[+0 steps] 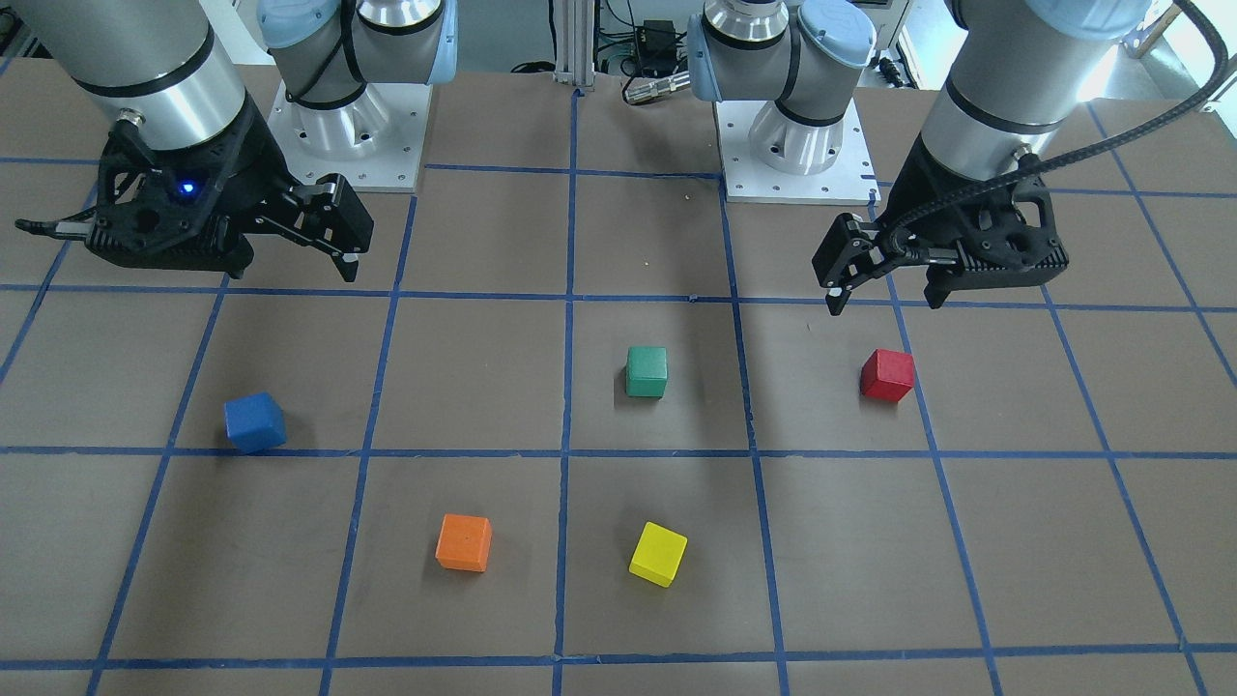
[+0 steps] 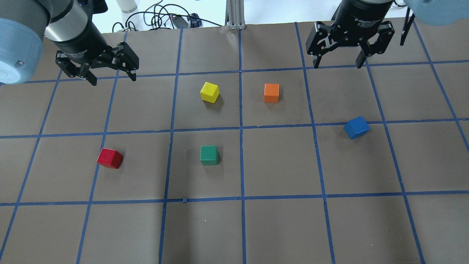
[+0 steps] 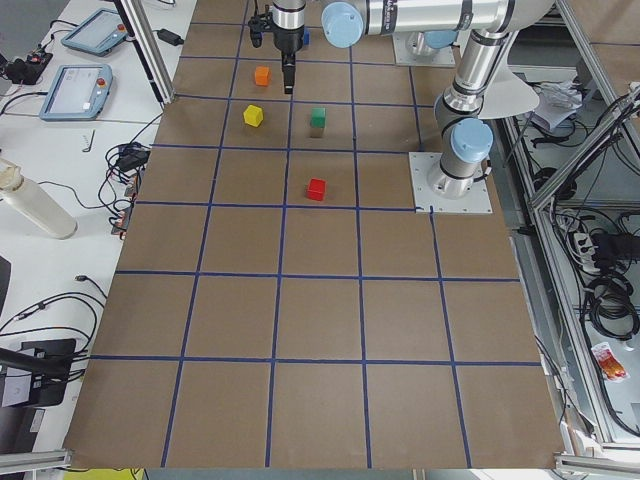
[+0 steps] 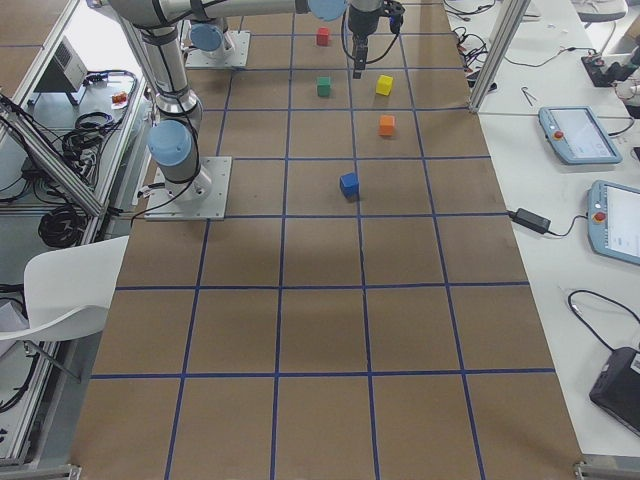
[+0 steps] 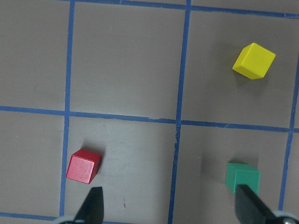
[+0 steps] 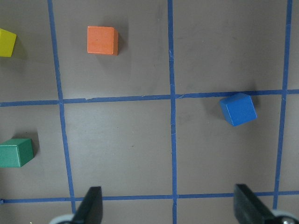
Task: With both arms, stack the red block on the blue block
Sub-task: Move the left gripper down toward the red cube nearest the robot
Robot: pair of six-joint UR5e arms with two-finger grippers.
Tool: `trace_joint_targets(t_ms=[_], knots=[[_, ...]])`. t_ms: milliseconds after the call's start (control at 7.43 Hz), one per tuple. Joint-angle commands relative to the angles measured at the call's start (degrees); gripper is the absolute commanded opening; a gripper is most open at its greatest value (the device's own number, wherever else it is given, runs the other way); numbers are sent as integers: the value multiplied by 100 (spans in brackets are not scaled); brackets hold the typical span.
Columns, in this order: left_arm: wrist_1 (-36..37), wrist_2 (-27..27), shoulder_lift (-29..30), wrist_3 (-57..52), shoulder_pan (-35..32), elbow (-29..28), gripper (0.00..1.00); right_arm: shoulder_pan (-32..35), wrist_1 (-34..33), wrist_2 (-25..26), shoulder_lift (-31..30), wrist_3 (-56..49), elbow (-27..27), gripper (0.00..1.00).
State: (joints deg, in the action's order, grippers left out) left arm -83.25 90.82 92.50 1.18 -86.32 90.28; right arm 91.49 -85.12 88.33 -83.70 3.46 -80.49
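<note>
Red block (image 2: 109,158) lies untouched, blue block (image 2: 356,127) well apart; left gripper (image 2: 114,80) and right gripper (image 2: 338,66) hover, fingers spread. Left should descend on red next.

Matte brown table top (image 2: 278,227), ruled into squares by a grid of blue tape lines (image 2: 241,161). Five small matte cubes, each one plain colour: red block (image 2: 109,158), blue block (image 2: 356,127), green cube (image 2: 209,155), orange cube (image 2: 271,92), yellow cube (image 2: 209,91). The left arm (image 1: 1005,106) and right arm (image 1: 135,68) are silver-grey metal with light-blue joint caps. The left gripper (image 2: 113,80) and right gripper (image 2: 338,66) are black, and the right one bears white lettering and a small blue light.
</note>
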Motion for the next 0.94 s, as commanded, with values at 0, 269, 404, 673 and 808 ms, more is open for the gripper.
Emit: trace_joint_targets(t_ms=[0, 269, 404, 673, 808], knots=[[2, 15, 23, -21, -34, 33, 100, -17, -22, 18, -59, 6, -28, 100], [2, 23, 23, -57, -34, 86, 100, -17, 4, 27, -94, -3, -28, 100], [2, 23, 23, -83, -34, 86, 100, -35, -13, 27, -103, -3, -28, 100], [-7, 32, -4, -877, 184, 226, 100, -26, 22, 35, -103, 5, -45, 100], [115, 6, 14, -1327, 734, 505, 100, -52, -4, 44, -94, -12, -37, 100]])
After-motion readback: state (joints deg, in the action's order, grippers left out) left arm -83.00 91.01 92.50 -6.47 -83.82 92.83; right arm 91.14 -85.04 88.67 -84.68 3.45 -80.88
